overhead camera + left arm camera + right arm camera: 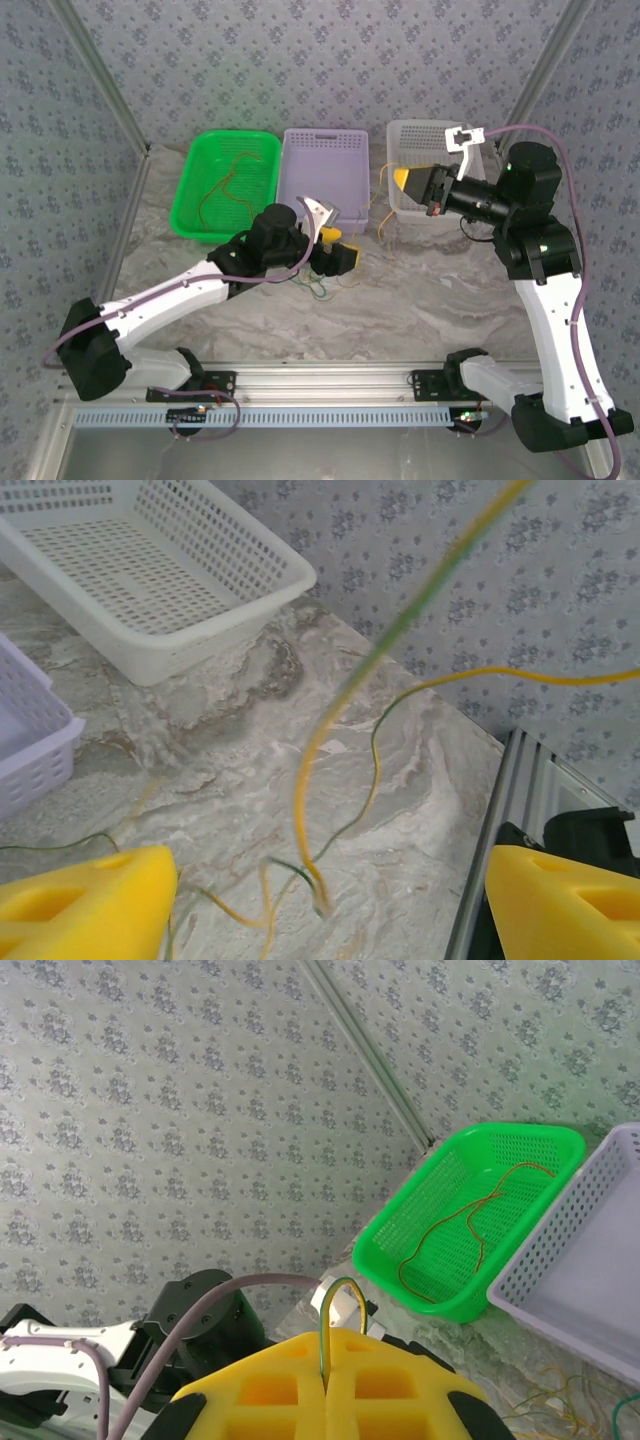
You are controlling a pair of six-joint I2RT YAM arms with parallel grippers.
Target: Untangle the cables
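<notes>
Advised for the step in hand, judged as freeing one strand from the knot: bring the left gripper [325,900] down onto a single strand only, close beside the crossing, then draw the two arms apart slowly, without jerking.

Left gripper: released, blocky yellow fingers [90,905] spread wide, nothing clamped. Between them, on the marbled grey table [450,830]: thin yellow and green cables [305,800], looped and crossed, one strand rising steeply out of the heap toward the lens. Contact with either finger: not established.

Further out, raised in front of the white plastic lattice basket [415,130]: right gripper [327,1385], clenched on a yellow-green cable loop [342,1285] protruding from the seam of its pads. Link between this held strand and the rising one: likely, not confirmed.

At the back: green plastic lattice basket [190,215] holding one red-orange cable [228,178], well apart from the tangle; lilac basket [320,165] just beside it.
</notes>
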